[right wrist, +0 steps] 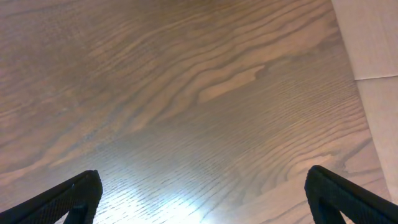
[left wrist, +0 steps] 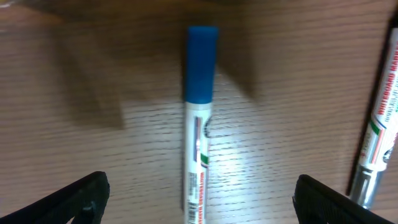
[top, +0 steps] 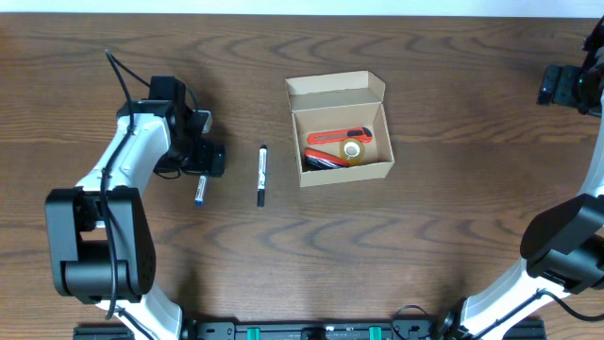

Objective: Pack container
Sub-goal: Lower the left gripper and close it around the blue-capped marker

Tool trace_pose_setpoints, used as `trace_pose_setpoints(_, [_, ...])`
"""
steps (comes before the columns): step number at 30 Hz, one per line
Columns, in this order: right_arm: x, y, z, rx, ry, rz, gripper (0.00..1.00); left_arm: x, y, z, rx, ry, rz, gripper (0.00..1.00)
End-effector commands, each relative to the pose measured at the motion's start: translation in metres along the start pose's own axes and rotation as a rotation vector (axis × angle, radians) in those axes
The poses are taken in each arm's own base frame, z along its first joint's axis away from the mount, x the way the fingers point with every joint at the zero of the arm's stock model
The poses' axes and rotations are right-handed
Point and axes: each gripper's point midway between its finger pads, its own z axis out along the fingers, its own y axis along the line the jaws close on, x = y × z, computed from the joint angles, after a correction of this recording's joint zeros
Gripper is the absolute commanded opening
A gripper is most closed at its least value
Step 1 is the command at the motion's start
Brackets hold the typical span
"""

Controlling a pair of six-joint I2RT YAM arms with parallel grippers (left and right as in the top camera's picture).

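Seen from overhead, the left end effector hangs over the upper end of a blue-capped marker, but its fingers are hard to read there. The left wrist view makes them plain. Both fingers stand wide apart and hold nothing. The marker lies flat on the counter between them, touching neither, with its cap pointing away from the wrist.

A second marker shows blurred at that view's right edge. Overhead it is a black marker, lying near the left end effector on the side toward the container.

Only the overhead view shows the container. It stands beyond the black marker, well apart from both end effectors, with its lid flap open. Inside are a red tool and a roll of tape.

The right end effector sits far off at the counter's corner. Its wrist view shows its fingers spread wide and empty over bare wood, with a pale surface past the counter's edge.
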Motion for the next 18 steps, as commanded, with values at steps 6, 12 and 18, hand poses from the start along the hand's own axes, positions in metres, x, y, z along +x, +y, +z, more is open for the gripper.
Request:
trace_pose_setpoints(6, [0.002,-0.001,0.005,0.001,0.014,0.016,0.99,-0.002,0.012,0.0,-0.04,-0.003,-0.006,0.95])
trace_pose_setpoints(12, [0.002,-0.001,0.005,0.001,0.014,0.016,0.99,0.002,0.019,0.011,-0.065,0.037,-0.032,0.95])
trace_pose_setpoints(18, [0.002,-0.001,0.005,0.001,0.014,0.016,0.99,0.006,0.019,0.02,-0.063,0.064,-0.042,0.95])
